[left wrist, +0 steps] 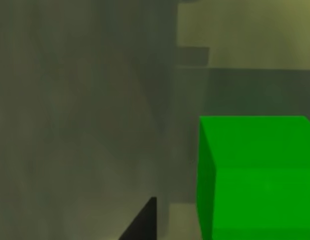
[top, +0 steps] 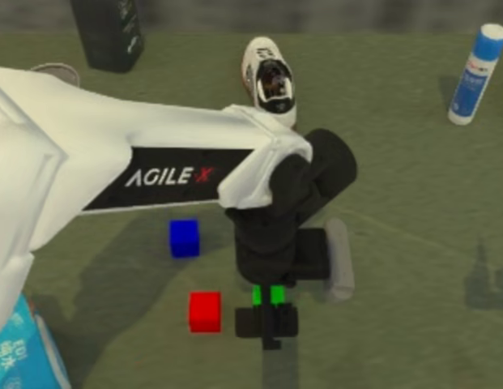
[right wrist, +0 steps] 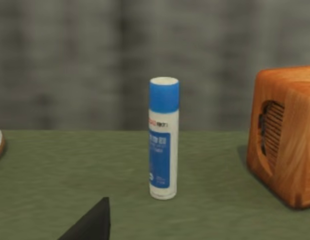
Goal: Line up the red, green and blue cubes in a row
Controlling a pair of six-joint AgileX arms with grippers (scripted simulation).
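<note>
My left arm reaches across the table, and its gripper (top: 267,314) points down over the green cube (top: 267,293), which shows only as a sliver under the wrist. In the left wrist view the green cube (left wrist: 257,175) fills the near side. One dark finger (left wrist: 144,222) stands apart from it, with bare table in the gap, so the jaws are open. The red cube (top: 205,312) sits just left of the green one. The blue cube (top: 184,237) lies farther back and a little left. The right arm is out of the top view, and one finger (right wrist: 95,222) shows over bare table.
A white shoe (top: 269,77) lies at the back middle. A blue-and-white tube (top: 476,73) stands at the back right, a dark box (top: 109,32) at the back left and a light-blue carton (top: 16,356) at the front left. A wooden box (right wrist: 289,135) stands by the tube.
</note>
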